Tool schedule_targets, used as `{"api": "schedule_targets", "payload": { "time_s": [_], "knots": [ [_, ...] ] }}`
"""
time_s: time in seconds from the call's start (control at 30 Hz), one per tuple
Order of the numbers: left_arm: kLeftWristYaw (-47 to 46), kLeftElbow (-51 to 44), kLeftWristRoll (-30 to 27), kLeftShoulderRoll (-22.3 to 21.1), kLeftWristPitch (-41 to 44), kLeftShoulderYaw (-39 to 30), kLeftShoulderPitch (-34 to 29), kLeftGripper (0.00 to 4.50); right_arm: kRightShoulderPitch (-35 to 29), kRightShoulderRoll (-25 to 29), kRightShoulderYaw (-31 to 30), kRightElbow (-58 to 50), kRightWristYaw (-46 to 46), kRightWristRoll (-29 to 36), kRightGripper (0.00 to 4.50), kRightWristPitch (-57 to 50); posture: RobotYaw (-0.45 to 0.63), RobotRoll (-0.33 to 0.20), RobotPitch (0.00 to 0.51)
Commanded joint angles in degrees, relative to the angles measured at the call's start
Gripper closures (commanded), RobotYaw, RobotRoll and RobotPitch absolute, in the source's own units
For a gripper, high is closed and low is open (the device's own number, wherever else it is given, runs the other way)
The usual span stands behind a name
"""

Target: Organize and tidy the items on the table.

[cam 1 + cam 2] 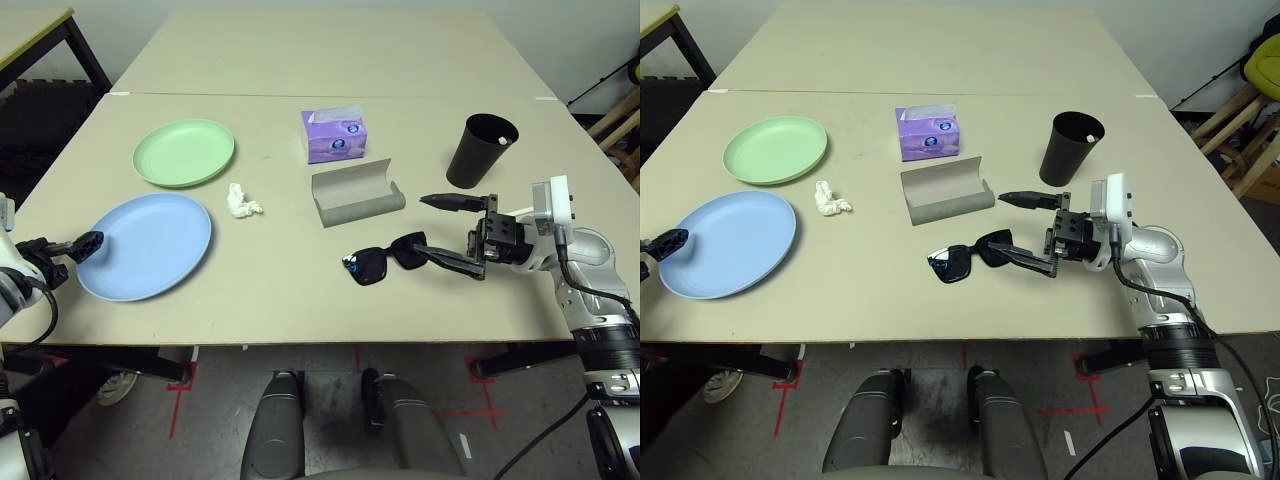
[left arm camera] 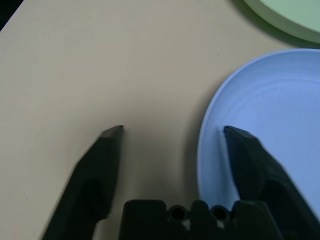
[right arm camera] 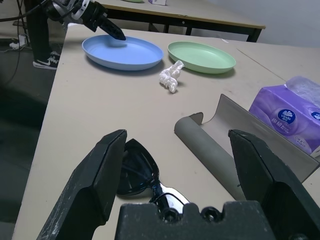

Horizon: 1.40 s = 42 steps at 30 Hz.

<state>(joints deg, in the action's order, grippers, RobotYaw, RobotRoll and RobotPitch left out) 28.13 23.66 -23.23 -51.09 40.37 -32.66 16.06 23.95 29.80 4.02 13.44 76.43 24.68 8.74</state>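
Head views: large matte beige tabletop (image 1: pixel 300 290) bearing pale green round plate (image 1: pixel 184 152) at far left, light blue round plate (image 1: pixel 146 245) nearer beside it, small crumpled white tissue wad (image 1: pixel 241 201) just right of both, purple tissue box (image 1: pixel 334 135), grey oblong glasses case (image 1: pixel 356 193) lying open mid-table, black tapered cup (image 1: pixel 481 150) at far right, black sunglasses (image 1: pixel 386 258) near front. Left wrist view: left gripper (image 2: pixel 172 132) parted, straddling blue plate's rim, nothing gripped. Right wrist view: right gripper (image 3: pixel 177 137) spread wide, empty, sunglasses and case lying between its fingers.
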Motion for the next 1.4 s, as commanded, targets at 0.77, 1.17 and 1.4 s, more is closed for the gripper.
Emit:
{"api": "schedule_targets", "payload": {
  "time_s": [0.77,1.17,1.4],
  "knots": [
    [5.56,2.14,-2.31,-1.36,5.63,0.62,0.37,4.47,-0.47,0.77,-0.41,-1.0,-1.25,-0.25,0.0,0.03,0.15,0.0,0.14],
    [8.53,0.61,-5.34,-5.36,11.25,-0.52,2.99,4.47,-0.64,0.91,-0.38,-0.09,-1.28,-0.66,0.0,0.47,0.15,0.0,0.139],
    [9.95,1.68,-5.79,-6.86,11.93,-0.25,5.34,4.47,-0.26,0.65,-0.55,0.64,-1.17,-0.96,0.0,0.89,0.16,0.0,0.136]
  ]
}}
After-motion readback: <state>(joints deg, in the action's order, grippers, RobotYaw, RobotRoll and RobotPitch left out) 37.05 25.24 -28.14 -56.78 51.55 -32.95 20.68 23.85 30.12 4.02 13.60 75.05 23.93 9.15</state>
